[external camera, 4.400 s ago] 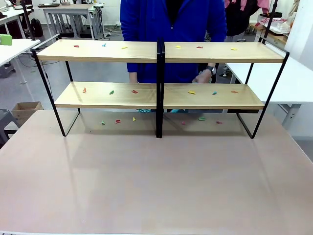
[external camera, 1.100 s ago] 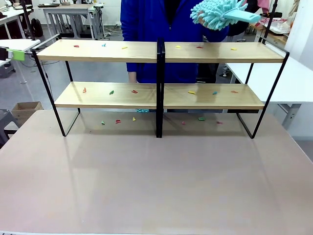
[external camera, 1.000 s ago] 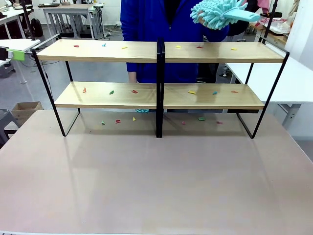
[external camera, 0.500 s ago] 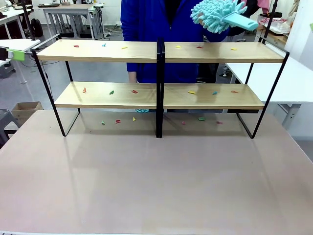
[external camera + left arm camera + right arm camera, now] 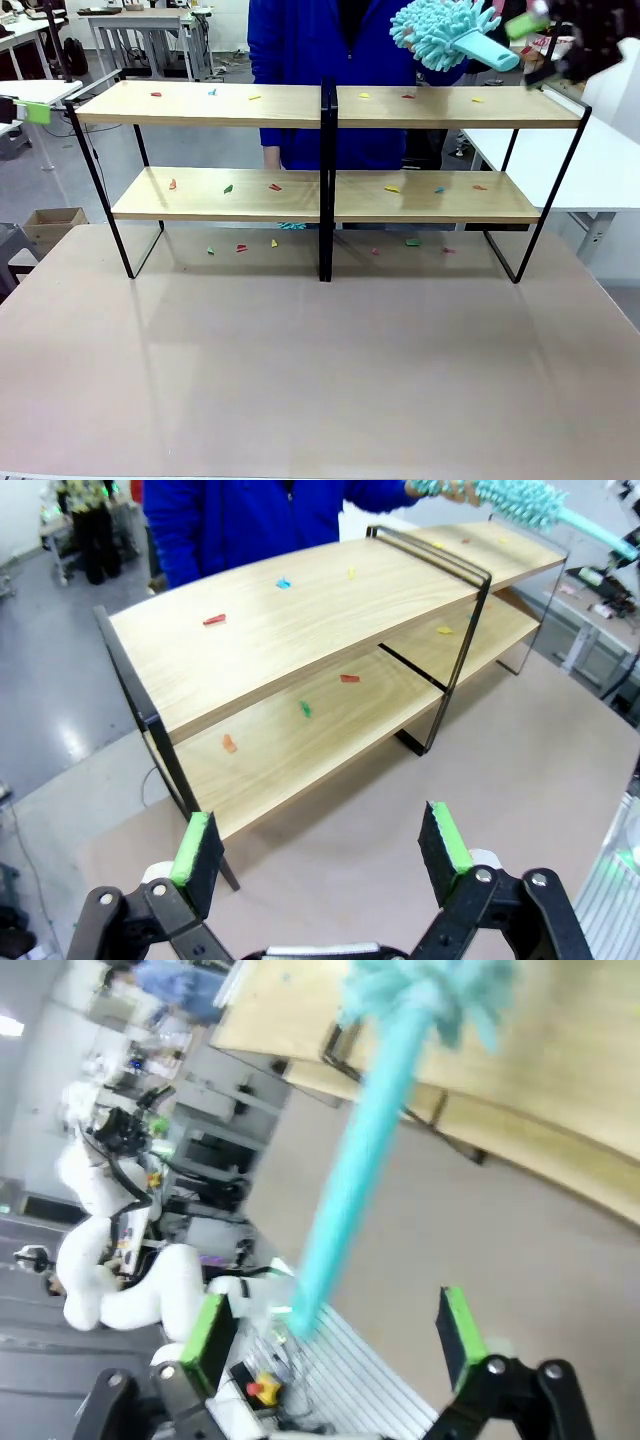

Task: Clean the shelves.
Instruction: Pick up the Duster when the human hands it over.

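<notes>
- Where are the shelves?
- Side by side across the middle of the frame, on the table. Little coloured bits lie on every board, so nothing is wiped yet.
- What's new?
- The person holds the fluffy duster out, upper right. The right gripper has just come in at the top right corner. Its fingers are spread wide, and the handle looks to sit between them, not pinched.
- And the left gripper?
- Spread wide too, holding nothing.
- So?
- I think it takes the duster next.
</notes>
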You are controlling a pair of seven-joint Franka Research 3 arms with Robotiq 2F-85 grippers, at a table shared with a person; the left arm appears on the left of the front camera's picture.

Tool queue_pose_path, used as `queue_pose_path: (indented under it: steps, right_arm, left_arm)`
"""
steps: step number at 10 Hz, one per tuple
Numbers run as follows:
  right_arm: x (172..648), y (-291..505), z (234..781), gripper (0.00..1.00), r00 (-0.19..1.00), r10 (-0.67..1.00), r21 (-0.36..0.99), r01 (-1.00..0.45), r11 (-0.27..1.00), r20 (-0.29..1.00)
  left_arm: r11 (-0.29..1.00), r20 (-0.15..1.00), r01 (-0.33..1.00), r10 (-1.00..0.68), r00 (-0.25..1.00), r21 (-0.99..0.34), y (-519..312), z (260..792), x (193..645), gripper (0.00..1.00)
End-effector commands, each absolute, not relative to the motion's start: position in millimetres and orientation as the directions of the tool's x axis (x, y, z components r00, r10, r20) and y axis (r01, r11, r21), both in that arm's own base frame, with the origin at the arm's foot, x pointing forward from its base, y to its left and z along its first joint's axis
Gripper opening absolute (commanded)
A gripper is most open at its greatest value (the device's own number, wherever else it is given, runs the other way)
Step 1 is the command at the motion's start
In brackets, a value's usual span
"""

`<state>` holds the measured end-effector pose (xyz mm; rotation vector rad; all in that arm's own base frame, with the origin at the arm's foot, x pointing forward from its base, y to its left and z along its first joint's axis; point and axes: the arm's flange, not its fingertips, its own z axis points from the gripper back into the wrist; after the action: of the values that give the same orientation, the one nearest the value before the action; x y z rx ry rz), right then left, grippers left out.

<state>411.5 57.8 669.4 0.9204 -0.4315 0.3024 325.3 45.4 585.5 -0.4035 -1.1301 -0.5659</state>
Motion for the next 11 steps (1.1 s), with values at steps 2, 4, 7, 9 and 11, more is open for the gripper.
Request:
queue_pose_path:
  steps: [2, 4, 7, 9, 11]
  right_arm:
    - [420.4, 81.3, 694.6, 1.0, 0.923, 0.052, 0.784, -0.353, 0.511, 0.382]
    - [423.2, 91.3, 688.6, 1.0, 0.935, 0.054, 0.755, -0.318, 0.574, 0.352]
    - [433.5, 93.6, 680.3, 1.0, 0.94, 0.006, 0.763, -0.282, 0.582, 0.342]
    - [444.8, 100.0, 672.6, 1.0, 0.933, -0.085, 0.774, -0.237, 0.587, 0.35]
    - [454.1, 103.6, 666.9, 1.0, 0.925, -0.142, 0.789, -0.211, 0.577, 0.352]
  left_arm:
    - [0.791, 0.924, 0.612, -0.22, 0.313, -0.019, 44.9, 585.0, 325.8, 1.0]
    - [0.791, 0.924, 0.612, -0.22, 0.313, -0.019, 44.9, 585.0, 325.8, 1.0]
    - [0.791, 0.924, 0.612, -0.22, 0.313, -0.019, 44.9, 585.0, 325.8, 1.0]
    - [0.791, 0.924, 0.612, -0.22, 0.313, -0.019, 44.9, 585.0, 325.8, 1.0]
    - [0.791, 0.924, 0.612, -0.22, 0.313, -0.019, 44.9, 585.0, 325.8, 1.0]
